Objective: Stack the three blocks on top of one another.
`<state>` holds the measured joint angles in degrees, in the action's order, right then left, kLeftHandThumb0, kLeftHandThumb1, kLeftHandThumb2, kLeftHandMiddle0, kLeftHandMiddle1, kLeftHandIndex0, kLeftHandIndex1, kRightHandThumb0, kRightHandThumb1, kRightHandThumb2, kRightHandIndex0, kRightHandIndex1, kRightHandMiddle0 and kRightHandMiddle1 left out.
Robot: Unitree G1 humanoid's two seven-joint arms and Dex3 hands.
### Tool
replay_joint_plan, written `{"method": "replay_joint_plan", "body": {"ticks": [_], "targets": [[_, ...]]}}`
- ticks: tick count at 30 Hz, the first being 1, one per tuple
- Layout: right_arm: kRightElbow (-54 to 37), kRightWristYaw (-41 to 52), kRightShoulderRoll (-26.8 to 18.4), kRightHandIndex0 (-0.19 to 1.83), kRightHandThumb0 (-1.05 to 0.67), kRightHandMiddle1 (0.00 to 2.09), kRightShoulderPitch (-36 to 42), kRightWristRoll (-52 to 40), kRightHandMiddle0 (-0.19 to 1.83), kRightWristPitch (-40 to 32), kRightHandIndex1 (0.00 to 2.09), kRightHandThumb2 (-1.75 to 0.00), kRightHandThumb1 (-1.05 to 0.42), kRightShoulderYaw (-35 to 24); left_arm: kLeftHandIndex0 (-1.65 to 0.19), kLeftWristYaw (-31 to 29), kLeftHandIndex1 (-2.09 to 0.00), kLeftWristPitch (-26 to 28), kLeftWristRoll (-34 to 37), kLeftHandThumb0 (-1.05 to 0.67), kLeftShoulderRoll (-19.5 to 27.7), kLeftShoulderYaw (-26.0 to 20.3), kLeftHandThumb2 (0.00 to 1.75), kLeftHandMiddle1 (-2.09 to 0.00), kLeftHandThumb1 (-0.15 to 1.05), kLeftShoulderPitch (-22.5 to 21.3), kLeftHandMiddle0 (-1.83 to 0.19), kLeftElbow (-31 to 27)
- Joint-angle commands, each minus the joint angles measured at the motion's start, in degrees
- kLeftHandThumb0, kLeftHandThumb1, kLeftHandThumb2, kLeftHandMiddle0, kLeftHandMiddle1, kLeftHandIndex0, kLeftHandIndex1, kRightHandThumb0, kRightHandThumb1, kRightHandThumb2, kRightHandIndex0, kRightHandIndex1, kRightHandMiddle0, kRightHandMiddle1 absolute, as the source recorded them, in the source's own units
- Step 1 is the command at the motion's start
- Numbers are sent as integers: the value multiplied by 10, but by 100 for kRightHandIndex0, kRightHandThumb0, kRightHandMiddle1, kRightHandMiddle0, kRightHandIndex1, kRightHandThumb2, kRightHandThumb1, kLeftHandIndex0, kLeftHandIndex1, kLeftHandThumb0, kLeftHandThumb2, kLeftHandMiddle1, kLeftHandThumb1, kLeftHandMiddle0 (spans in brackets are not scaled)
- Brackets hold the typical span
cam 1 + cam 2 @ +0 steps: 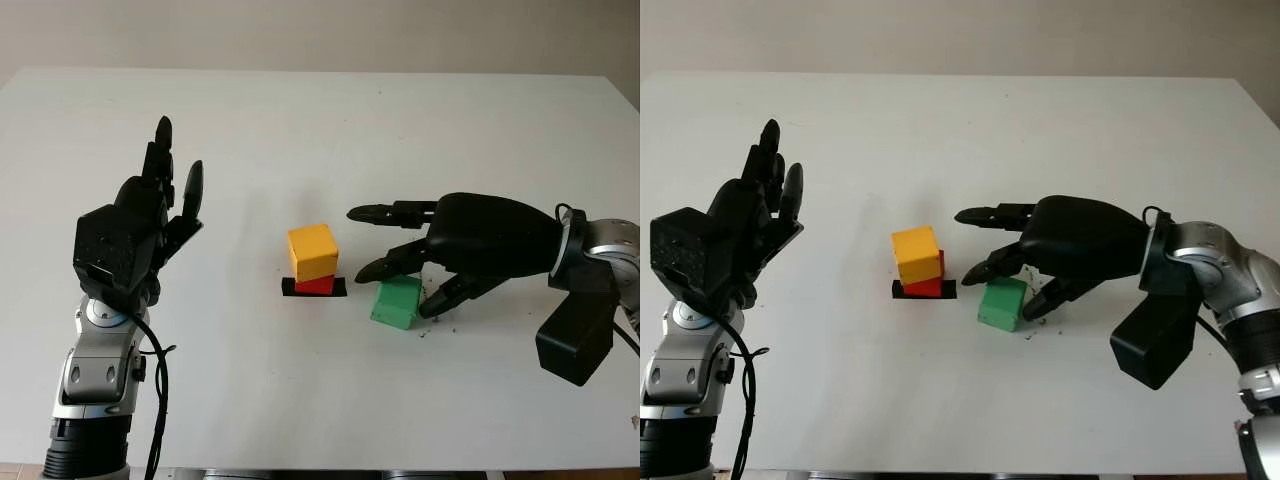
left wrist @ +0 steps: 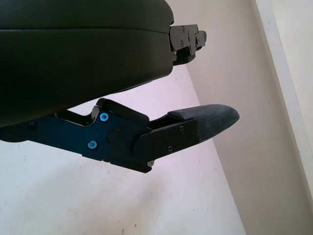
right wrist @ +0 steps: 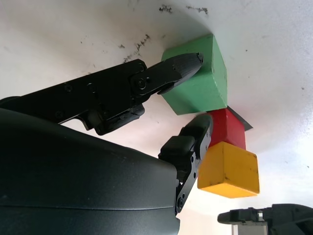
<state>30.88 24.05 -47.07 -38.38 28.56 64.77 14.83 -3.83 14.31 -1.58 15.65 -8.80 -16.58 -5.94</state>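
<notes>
Right hand (image 1: 425, 278) is down over the green block (image 1: 397, 302), fingers curled around it, one fingertip (image 3: 183, 63) pressed on one face and another (image 3: 198, 128) at the opposite side: a pinch, block on the table (image 1: 300, 120), mid-table, a little toward the right edge. Just to its left, the yellow block (image 1: 312, 251) sits atop the red block (image 1: 315, 285), slightly askew, red one on a black patch (image 1: 290, 289). Green and red look a little apart. Left hand (image 1: 150, 215) is raised near the left edge, open, holding nothing, well apart from the blocks.
</notes>
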Motion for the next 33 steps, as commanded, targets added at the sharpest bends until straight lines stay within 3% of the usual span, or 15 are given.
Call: {"method": "replay_joint_plan", "body": {"ticks": [1, 6, 10, 13, 22, 33], "targets": [[2, -3, -3, 14, -47, 24, -7, 2, 76, 4, 6, -6, -98, 1, 14, 5, -6, 0, -2, -71, -4, 2, 69, -6, 105, 3, 15, -9], [3, 2, -6, 12, -47, 37, -6, 1, 69, 1, 5, -5, -98, 4, 14, 5, -5, 6, -4, -71, -3, 5, 68, -5, 105, 6, 16, -14], [14, 0, -2, 14, -46, 102, -8, -4, 44, 5, 6, -5, -98, 5, 15, 2, -5, -1, -1, -70, -3, 4, 69, -5, 105, 7, 16, -11], [19, -3, 0, 15, -46, 121, -12, 0, 41, 7, 6, -5, -98, 5, 15, 4, -5, -5, 2, -68, -5, 2, 69, -5, 105, 6, 16, -8], [44, -15, 6, 23, -46, 137, -34, -1, 38, -11, 8, -6, -97, -3, 12, 9, -6, -4, -2, -71, -3, 4, 67, -6, 105, 4, 15, -5], [0, 101, 34, 32, -45, 137, -58, -171, 36, -227, 10, -5, -97, -38, 13, 11, -5, 0, 4, -68, -12, 2, 67, -5, 105, 7, 15, -15]]}}
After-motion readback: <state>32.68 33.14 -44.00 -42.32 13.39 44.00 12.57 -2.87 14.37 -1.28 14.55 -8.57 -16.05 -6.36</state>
